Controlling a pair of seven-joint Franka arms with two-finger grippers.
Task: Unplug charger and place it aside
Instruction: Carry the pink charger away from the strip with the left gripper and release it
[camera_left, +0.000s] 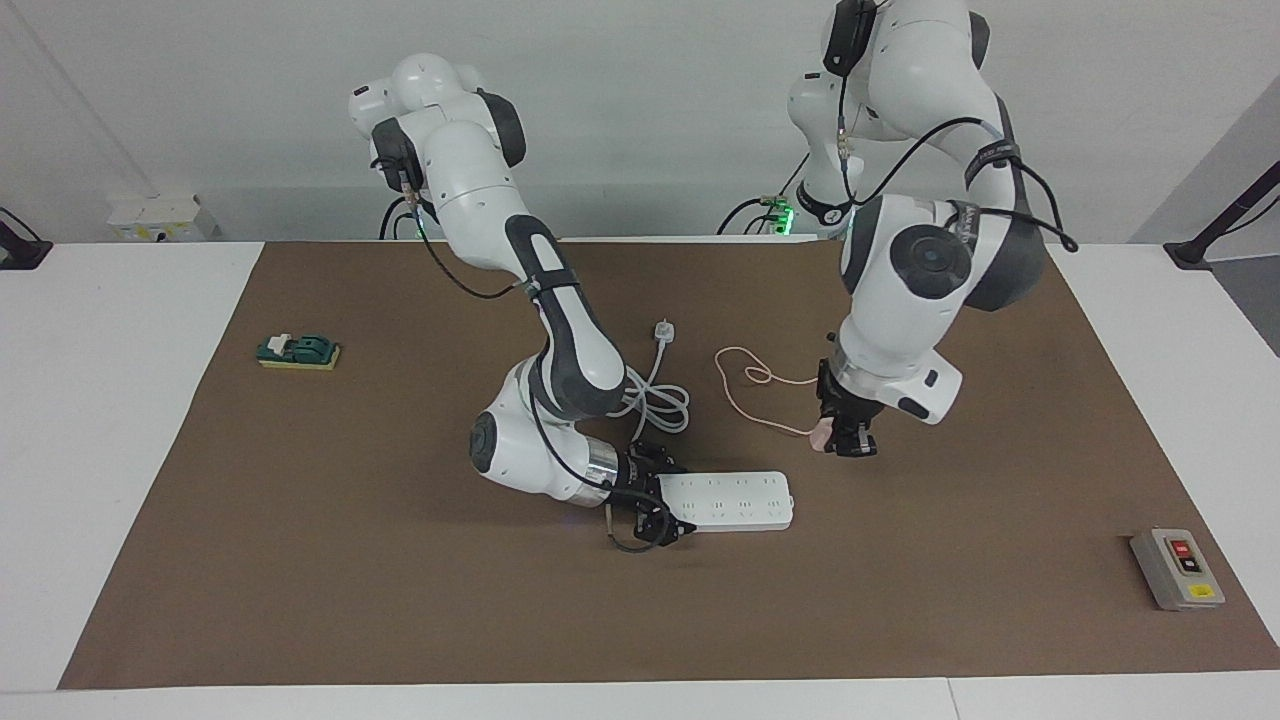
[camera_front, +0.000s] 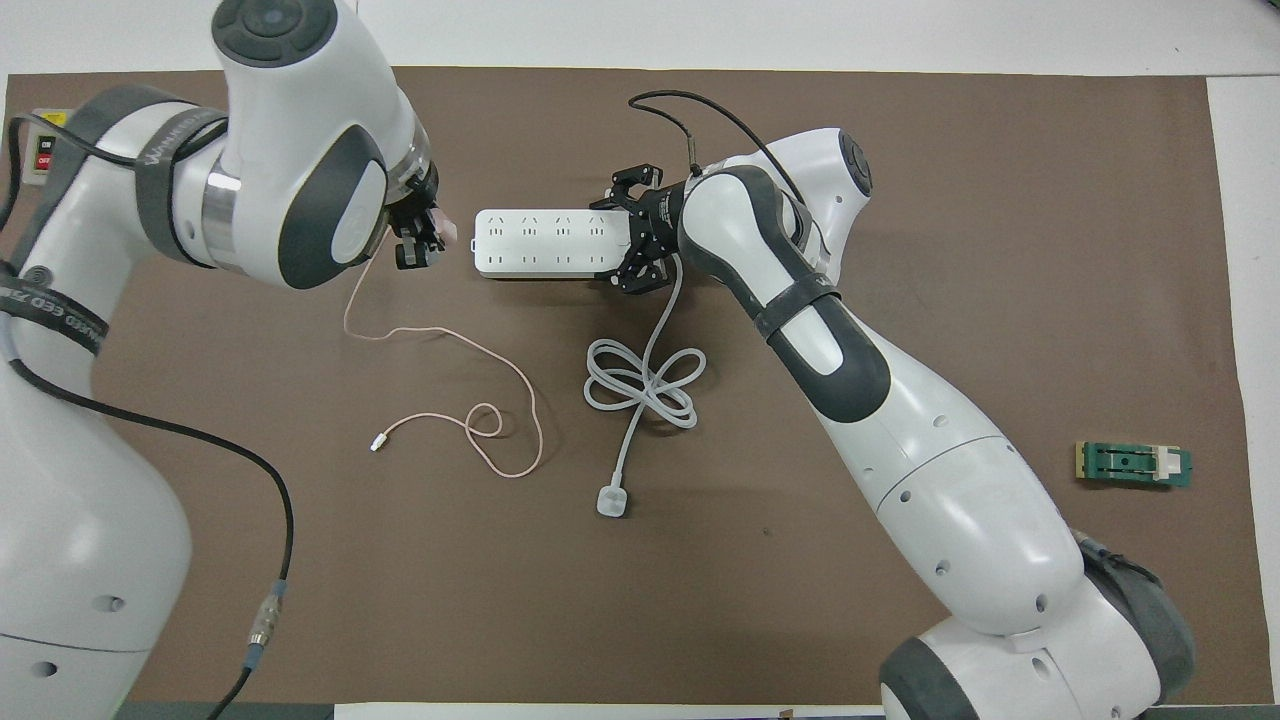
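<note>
Listing by size, biggest first:

Desk (camera_left: 120, 450): white, with a brown mat (camera_left: 400, 600) over most of its top.

Right arm: reaches to mid-desk; right gripper (camera_left: 655, 500) (camera_front: 632, 232) is down at the mat with its fingers closed around the cord end of the power strip.

Left arm: left gripper (camera_left: 848, 437) (camera_front: 418, 243) is raised over the mat, just off the free end of the power strip toward the left arm's end of the desk, fingers pinched shut on the charger.

Power strip (camera_left: 730, 500) (camera_front: 545, 243): white, flat on the mat mid-desk; its thick white cord (camera_left: 655, 400) (camera_front: 640, 385) loops toward the robots' edge and ends in a plug.

Charger (camera_left: 822, 435) (camera_front: 445, 235): small pale-pink cube between the left gripper's fingers, apart from the power strip and out of its sockets, off the mat.

Charger cable (camera_left: 750, 385) (camera_front: 480, 420): thin, pink, trailing from the cube down onto the mat and curling toward the robots' edge.

Switch box (camera_left: 1176, 568) (camera_front: 40, 150): grey, near the desk corner at the left arm's end, away from the robots.

Green block (camera_left: 298, 351) (camera_front: 1133, 464): near the mat's edge at the right arm's end.
</note>
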